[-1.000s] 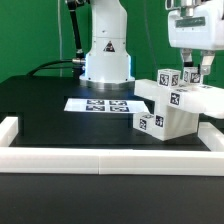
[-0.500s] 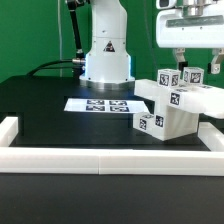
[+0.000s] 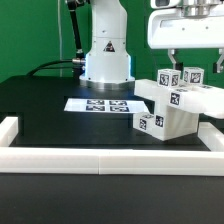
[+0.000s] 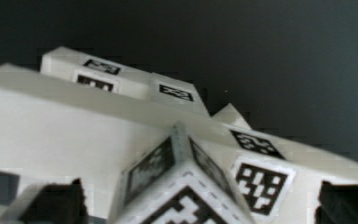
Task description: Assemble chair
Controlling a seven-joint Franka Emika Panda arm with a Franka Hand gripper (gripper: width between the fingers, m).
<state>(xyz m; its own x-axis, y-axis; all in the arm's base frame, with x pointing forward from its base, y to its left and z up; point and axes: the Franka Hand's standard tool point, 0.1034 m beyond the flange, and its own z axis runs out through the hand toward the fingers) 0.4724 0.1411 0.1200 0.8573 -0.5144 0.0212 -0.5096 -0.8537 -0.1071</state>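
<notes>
The partly built white chair (image 3: pixel 176 106) stands at the exterior view's right: blocky pieces with black-and-white tags, joined and resting on the black table. My gripper (image 3: pixel 191 60) hangs just above its top pieces, open and empty, touching nothing. In the wrist view the chair (image 4: pixel 105 120) fills the picture from close above, with a tagged, ridge-shaped piece (image 4: pixel 202 190) between my dark fingertips (image 4: pixel 51 205). My gripper (image 4: pixel 197 205) stands apart from that piece on both sides.
The marker board (image 3: pixel 100 104) lies flat on the table in front of the arm's white base (image 3: pixel 107 55). A low white border rail (image 3: pixel 110 156) runs along the table's near edge and up both sides.
My gripper has turned in place, just above the chair's top pieces. The chair has not moved.
</notes>
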